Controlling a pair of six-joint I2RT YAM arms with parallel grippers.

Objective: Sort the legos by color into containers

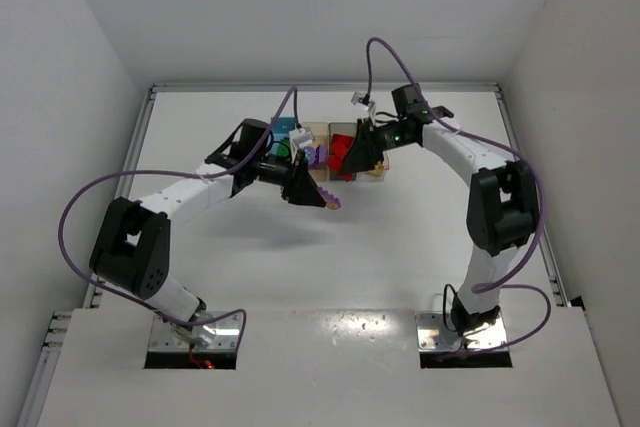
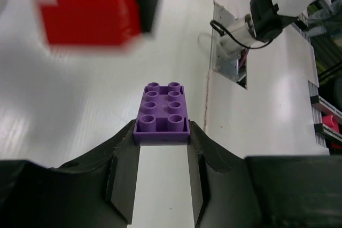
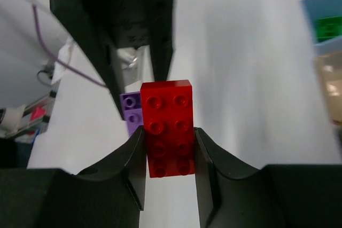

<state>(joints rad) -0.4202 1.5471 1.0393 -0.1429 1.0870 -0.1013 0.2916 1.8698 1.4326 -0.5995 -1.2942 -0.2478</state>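
Held: purple brick point(image 2: 161, 115) – clamped studs-sideways between left fingers point(image 2: 123, 150), lifted off tabletop point(image 2: 80, 110). Close by, red brick point(image 3: 167, 126) – clenched lengthwise between right fingers point(image 3: 133, 156); purple one just behind its left edge, contact unclear. Both over mid-tabletop. Green brick point(image 3: 327, 28) lies in blue bin point(image 3: 320, 5).

Place: robotics lab test cell
Walls: plain white panels point(image 1: 60, 67) boxing in a glossy white surface point(image 1: 400, 237)
Rig: white-and-black robot arms point(image 1: 185, 195) bolted to metal base plates point(image 1: 225, 329), looped purple cables point(image 1: 62, 219)
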